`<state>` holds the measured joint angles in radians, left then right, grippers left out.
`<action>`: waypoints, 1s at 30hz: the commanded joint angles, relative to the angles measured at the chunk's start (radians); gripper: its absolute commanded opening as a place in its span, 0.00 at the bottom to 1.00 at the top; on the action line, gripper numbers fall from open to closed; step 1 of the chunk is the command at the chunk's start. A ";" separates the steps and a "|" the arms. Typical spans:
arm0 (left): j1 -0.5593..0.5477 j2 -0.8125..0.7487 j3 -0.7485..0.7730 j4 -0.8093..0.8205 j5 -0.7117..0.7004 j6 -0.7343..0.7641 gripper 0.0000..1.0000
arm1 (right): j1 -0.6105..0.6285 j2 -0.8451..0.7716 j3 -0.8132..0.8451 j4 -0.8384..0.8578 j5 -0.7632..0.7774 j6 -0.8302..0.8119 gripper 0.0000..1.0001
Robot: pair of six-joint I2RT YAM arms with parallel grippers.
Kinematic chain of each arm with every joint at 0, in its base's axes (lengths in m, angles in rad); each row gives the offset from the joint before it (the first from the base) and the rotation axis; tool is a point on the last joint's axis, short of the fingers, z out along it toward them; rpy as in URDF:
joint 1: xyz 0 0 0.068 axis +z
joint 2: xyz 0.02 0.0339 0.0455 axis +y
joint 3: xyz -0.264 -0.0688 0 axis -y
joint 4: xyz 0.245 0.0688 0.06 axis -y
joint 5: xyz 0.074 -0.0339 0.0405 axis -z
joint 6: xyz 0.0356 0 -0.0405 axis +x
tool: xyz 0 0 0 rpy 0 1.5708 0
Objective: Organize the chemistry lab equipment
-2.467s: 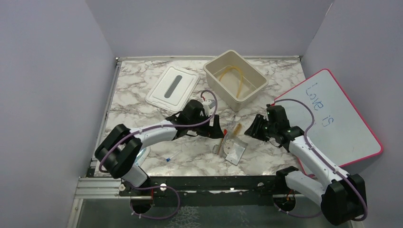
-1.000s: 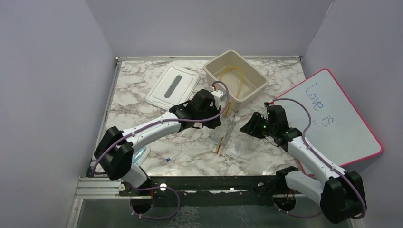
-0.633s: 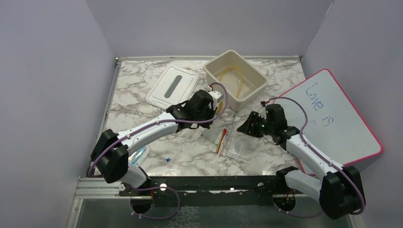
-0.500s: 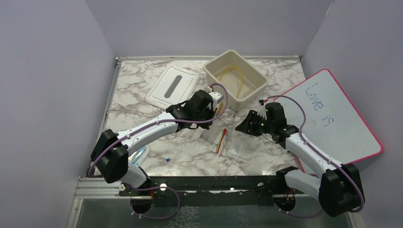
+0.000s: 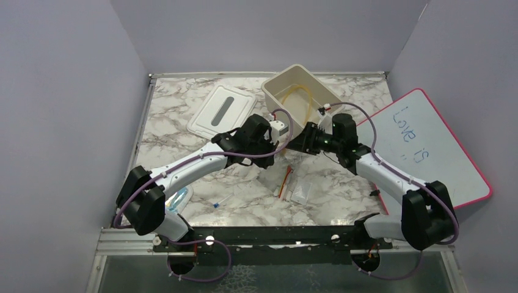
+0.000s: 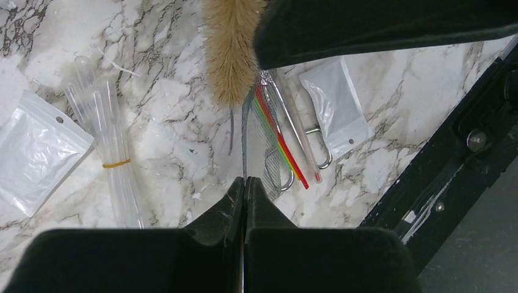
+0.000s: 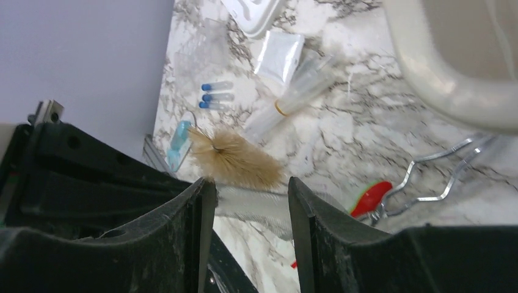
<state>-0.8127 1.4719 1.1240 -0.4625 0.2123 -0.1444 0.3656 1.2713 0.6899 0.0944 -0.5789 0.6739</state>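
My left gripper point(image 6: 244, 179) is shut on the edge of a thin grey wire mesh point(image 6: 264, 125), held above the table in front of the cream bin point(image 5: 325, 116). A tan bristle brush point(image 6: 229, 55) shows just beyond the mesh; I cannot tell whether they touch. My right gripper point(image 7: 251, 183) is open, its fingers either side of the mesh point(image 7: 256, 206) without closing on it. In the top view the two grippers meet nose to nose, left point(image 5: 282, 141) and right point(image 5: 299, 144). Amber tubing point(image 5: 299, 97) lies in the bin. Below lie red, yellow and green plastic sticks, metal tongs point(image 6: 305, 131) and a clear packet point(image 6: 336, 104).
A white lid point(image 5: 221, 113) lies at the back left. The pink-edged whiteboard point(image 5: 427, 152) leans at the right. A banded bundle of clear tubes point(image 6: 110, 140), another packet point(image 6: 36, 152) and blue-capped tubes point(image 7: 217, 96) lie on the marble. A pale blue item point(image 5: 177, 198) sits near the left arm's base.
My right arm swung left and back until its open fingers reached the mesh. My left gripper closed and raised the mesh from the table toward the bin.
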 commanded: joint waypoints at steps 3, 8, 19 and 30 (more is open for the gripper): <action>0.004 -0.014 0.035 -0.008 0.039 0.025 0.00 | 0.048 0.108 0.070 0.122 0.051 0.093 0.49; 0.006 -0.038 0.036 -0.012 0.052 0.031 0.00 | 0.076 0.152 0.100 0.045 0.210 0.103 0.33; 0.010 -0.166 0.038 -0.050 0.080 0.060 0.00 | 0.082 0.128 0.130 -0.026 0.271 0.051 0.35; 0.031 -0.242 0.110 -0.059 -0.075 -0.032 0.00 | 0.081 -0.119 0.134 -0.093 0.199 0.051 0.59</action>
<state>-0.7933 1.2739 1.1740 -0.5236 0.2195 -0.1268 0.4400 1.2694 0.7986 0.0269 -0.3637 0.7147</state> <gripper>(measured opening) 0.008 0.572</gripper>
